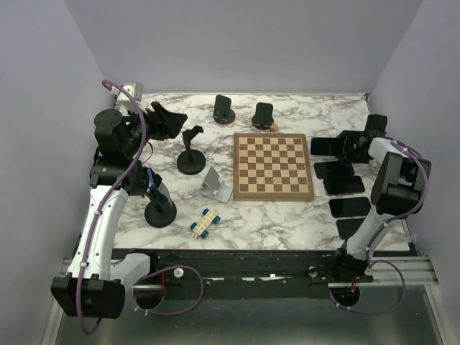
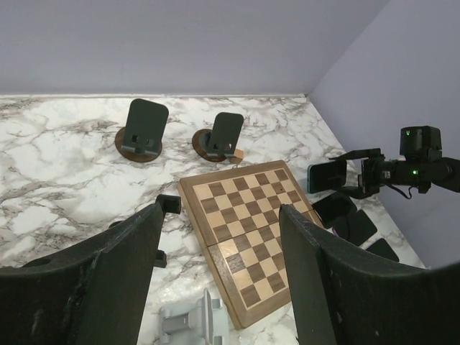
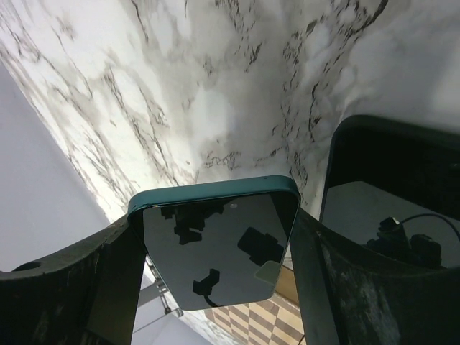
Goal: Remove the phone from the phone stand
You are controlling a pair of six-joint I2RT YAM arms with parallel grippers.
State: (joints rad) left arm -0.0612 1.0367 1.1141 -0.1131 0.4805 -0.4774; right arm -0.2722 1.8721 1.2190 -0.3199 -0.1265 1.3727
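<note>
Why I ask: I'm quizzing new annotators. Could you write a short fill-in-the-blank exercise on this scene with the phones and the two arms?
1. The right gripper has its fingers shut on a ____ with a teal rim.
2. The left gripper has its fingers ____, with nothing between them.
3. The blue toy car lies nearer the ____ arm.
Missing words: phone; open; left.
</note>
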